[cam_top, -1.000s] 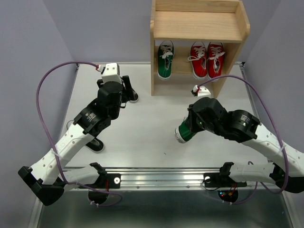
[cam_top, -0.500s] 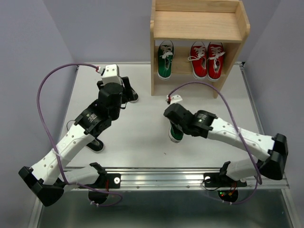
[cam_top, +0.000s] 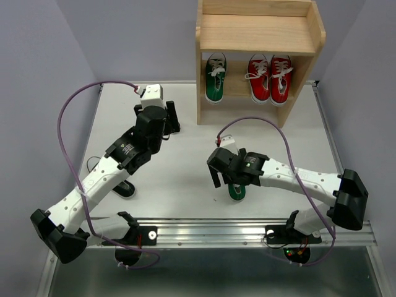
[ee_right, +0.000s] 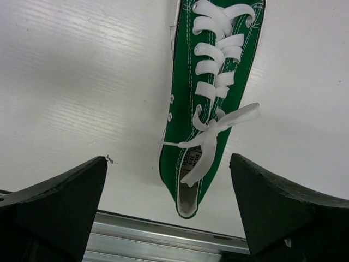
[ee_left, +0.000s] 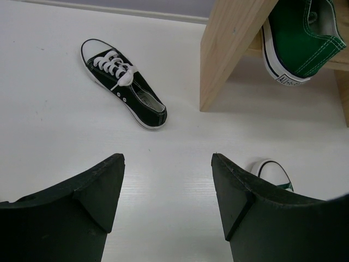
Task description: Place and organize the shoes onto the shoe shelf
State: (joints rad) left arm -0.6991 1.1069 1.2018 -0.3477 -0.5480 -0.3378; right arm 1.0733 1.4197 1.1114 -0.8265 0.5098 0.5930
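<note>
White tabletop between lavender walls carries the shoe shelf at the far edge, right of centre. Its lower tier holds one green shoe at left and the red pair at right.

Right gripper hangs over the near centre of the table, jaws spread wide and grasping nothing. A loose green shoe lies flat on the table below the gap, touching neither finger.

Left gripper is at far left, jaws partly spread and empty. A black shoe lies on the table beyond it, just left of the shelf's side panel. A second black shoe lies near left, partly hidden by the left arm.
</note>
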